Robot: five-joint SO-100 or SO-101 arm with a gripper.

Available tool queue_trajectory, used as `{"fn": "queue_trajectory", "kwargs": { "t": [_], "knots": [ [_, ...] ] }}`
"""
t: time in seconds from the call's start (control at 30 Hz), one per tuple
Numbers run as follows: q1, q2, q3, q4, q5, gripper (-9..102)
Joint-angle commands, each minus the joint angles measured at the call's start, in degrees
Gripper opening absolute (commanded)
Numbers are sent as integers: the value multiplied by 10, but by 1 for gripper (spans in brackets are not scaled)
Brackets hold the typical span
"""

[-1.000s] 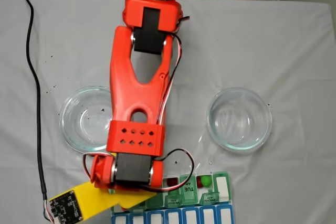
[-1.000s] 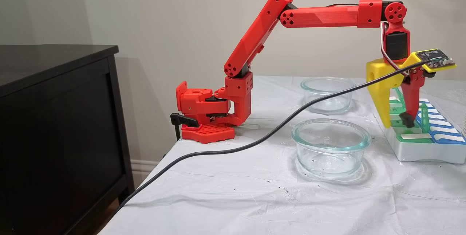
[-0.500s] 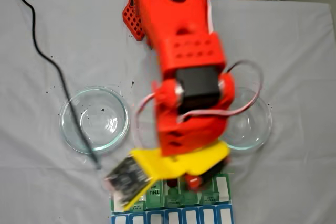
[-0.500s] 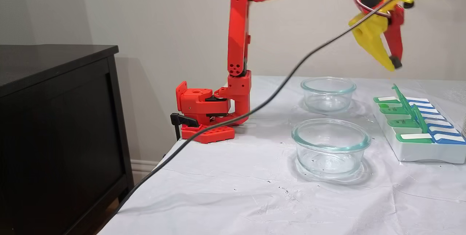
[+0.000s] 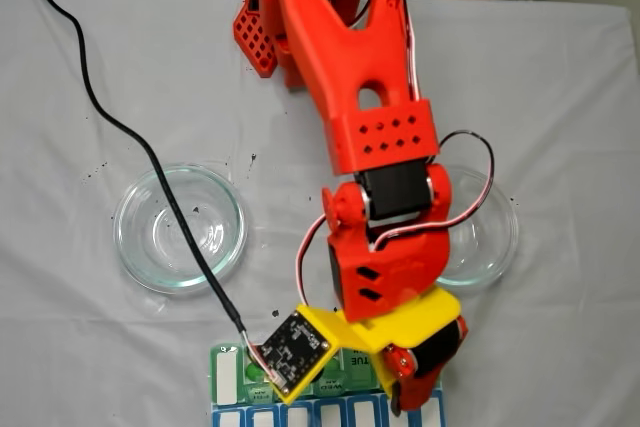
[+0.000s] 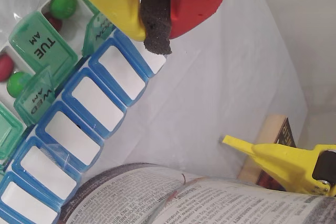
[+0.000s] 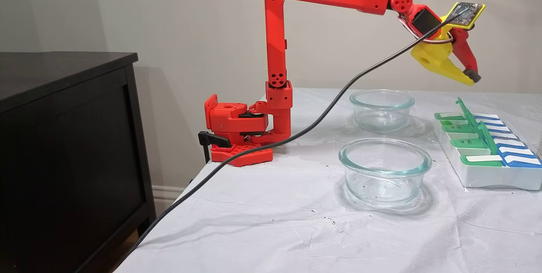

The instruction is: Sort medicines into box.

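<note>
My gripper (image 7: 471,79) hangs high in the air above the far end of the box (image 7: 487,177), shut, with only its black foam pad (image 6: 156,20) between the yellow and red fingers. The box (image 6: 84,135) has a green row and a blue row. In the wrist view, open green compartments hold medicines: a green ball (image 6: 63,3) beside a red ball (image 6: 53,22), and another red ball (image 6: 4,65) beside a green ball (image 6: 18,83). From above, the arm (image 5: 385,247) covers part of the box (image 5: 228,375).
Two clear glass dishes (image 7: 381,108) (image 7: 384,169) stand between the arm's base (image 7: 237,137) and the box. A black cable (image 7: 296,131) trails from the wrist across the table. In the wrist view, printed paper (image 6: 210,198) and a yellow plastic part (image 6: 283,158) lie beyond the box.
The gripper has risen out of the box's green row and now hangs well above it. The upper arm has swung upright, and the cable lifted with the wrist.
</note>
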Motion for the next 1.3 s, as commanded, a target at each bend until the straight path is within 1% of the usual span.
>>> {"fn": "queue_trajectory", "kwargs": {
  "t": [0.0,0.13,0.33,0.47,0.73,0.97,1.1,1.27],
  "knots": [
    [-8,11,-10,-14,0,0],
    [-14,-2,-6,-10,3,0],
    [-16,-38,-23,36,30,0],
    [-15,-52,-30,52,41,0],
    [-15,-62,-64,128,44,0],
    [-32,-66,-67,149,32,0],
    [-50,-53,-49,128,17,0],
    [-72,-62,-41,127,-11,0]
  ]
}}
